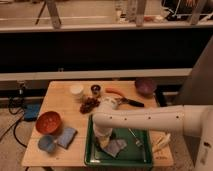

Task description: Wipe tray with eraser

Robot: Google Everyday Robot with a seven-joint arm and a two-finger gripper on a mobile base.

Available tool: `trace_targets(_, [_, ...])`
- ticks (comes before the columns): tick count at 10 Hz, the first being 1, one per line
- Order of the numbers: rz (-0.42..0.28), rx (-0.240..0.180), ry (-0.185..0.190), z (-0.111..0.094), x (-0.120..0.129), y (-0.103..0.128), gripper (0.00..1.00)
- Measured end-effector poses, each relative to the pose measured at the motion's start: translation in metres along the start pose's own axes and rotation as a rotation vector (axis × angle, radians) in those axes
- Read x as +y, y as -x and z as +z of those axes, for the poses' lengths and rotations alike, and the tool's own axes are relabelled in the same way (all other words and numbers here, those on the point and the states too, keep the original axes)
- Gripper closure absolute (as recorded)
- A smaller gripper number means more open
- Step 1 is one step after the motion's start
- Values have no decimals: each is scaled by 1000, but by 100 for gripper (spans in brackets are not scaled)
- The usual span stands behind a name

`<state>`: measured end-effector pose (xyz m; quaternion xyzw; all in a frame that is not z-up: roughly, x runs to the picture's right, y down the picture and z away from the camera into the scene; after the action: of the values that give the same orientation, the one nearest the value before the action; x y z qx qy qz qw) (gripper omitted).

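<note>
A green tray (145, 150) lies at the front of the wooden table (60, 102). A grey crumpled eraser pad (117, 147) lies in the tray's front left part, and a fork (135, 137) lies to its right. My white arm (150, 120) reaches in from the right. My gripper (103, 141) points down into the tray's left side, right beside the grey pad and touching or almost touching it. Whether it holds the pad is hidden by the wrist.
Left of the tray are an orange bowl (48, 121), a blue bowl (46, 143) and a blue sponge (66, 136). Behind it are a white cup (76, 90), a dark cup (95, 89), a brown cluster (90, 104), a carrot (115, 92), a knife (131, 102) and a purple bowl (145, 86). A banana (162, 141) lies right of the tray.
</note>
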<state>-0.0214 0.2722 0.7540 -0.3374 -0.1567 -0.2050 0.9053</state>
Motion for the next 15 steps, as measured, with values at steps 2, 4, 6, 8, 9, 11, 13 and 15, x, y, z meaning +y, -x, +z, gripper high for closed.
trace_targets(2, [26, -3, 11, -2, 14, -14, 100])
trace_targets(4, [77, 0, 18, 1, 22, -36, 100])
trace_targets(6, [114, 1, 13, 7, 17, -52, 100])
trace_targets(8, [155, -6, -3, 11, 4, -71, 100])
trace_targets(9, [159, -2, -18, 10, -3, -75, 100])
trace_targets(11, [153, 7, -44, 0, -13, -73, 100])
trace_targets(13, [131, 3, -65, -7, -27, -60, 100])
trace_targets(15, [94, -2, -75, -9, -38, -42, 100])
